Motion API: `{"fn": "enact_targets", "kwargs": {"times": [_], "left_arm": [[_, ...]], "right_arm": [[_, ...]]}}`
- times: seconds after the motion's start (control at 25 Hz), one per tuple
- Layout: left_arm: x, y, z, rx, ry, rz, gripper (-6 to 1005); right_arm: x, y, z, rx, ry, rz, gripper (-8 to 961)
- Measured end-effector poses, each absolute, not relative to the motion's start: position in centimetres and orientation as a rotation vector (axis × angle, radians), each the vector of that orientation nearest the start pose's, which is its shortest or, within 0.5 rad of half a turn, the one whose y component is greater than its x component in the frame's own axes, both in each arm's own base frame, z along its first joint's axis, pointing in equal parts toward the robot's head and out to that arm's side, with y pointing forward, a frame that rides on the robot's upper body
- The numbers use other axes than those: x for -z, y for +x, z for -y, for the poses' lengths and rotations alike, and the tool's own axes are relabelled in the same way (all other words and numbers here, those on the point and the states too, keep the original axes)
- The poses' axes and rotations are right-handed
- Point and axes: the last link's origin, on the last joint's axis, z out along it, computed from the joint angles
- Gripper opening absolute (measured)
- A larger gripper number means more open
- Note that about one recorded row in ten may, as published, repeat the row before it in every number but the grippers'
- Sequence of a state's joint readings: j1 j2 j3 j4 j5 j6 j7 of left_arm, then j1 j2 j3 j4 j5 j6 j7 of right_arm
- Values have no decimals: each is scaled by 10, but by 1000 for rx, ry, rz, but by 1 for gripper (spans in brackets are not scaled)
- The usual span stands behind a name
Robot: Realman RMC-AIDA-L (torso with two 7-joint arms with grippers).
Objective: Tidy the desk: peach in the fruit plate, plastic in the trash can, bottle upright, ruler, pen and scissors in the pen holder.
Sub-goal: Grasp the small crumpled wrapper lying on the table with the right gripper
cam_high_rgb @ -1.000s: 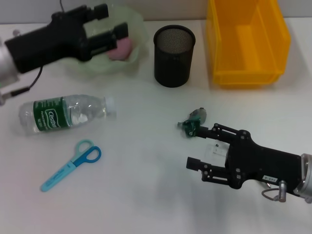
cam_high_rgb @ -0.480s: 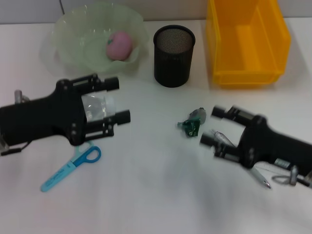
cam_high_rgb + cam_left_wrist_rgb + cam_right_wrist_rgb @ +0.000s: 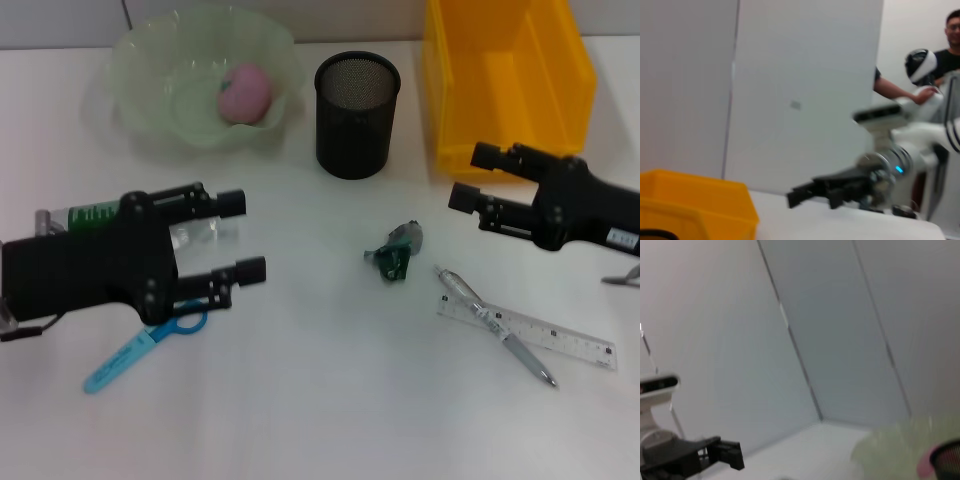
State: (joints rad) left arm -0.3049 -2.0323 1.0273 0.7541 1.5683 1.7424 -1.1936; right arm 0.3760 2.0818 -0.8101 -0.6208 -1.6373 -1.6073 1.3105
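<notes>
Wide open and holding nothing, the left gripper [image 3: 240, 236] is seen over the lying bottle [image 3: 95, 215] near the scissors [image 3: 145, 342]. It looks light, smooth and easily squashed, so its middle should be held gently. The right gripper [image 3: 468, 176], also open and empty, hangs by the yellow bin [image 3: 505, 85].

No legible text anywhere (white lettering on the bottle's [image 3: 75, 215] green label too blurred to read)
</notes>
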Motion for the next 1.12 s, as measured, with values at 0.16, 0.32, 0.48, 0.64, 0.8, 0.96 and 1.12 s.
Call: {"fn": "enact_targets", "kwargs": {"times": [0.16,0.32,0.48,0.64,0.8,0.96,1.12], "left_arm": [[-7,-254,-265,974,-2850,274,707],[-2,-254,-262,967,-2871,274,707],[0,-254,-262,964,-2871,270,707],[0,-254,-262,966,-2870,271,707],[1,-253,-262,968,-2874,268,707],[4,-252,-263,981,-2874,285,707],[4,-252,-263,983,-2871,288,706]], "right_arm": [[-24,247,-324,-739,-2711,-769,762],[-31,232,-337,-520,-2770,-824,762],[-23,208,-353,-193,-2823,-899,761],[-13,187,-368,86,-2820,-946,762],[0,167,-374,293,-2820,-897,762],[10,158,-377,355,-2806,-860,762],[13,157,-378,359,-2790,-869,761]]}}
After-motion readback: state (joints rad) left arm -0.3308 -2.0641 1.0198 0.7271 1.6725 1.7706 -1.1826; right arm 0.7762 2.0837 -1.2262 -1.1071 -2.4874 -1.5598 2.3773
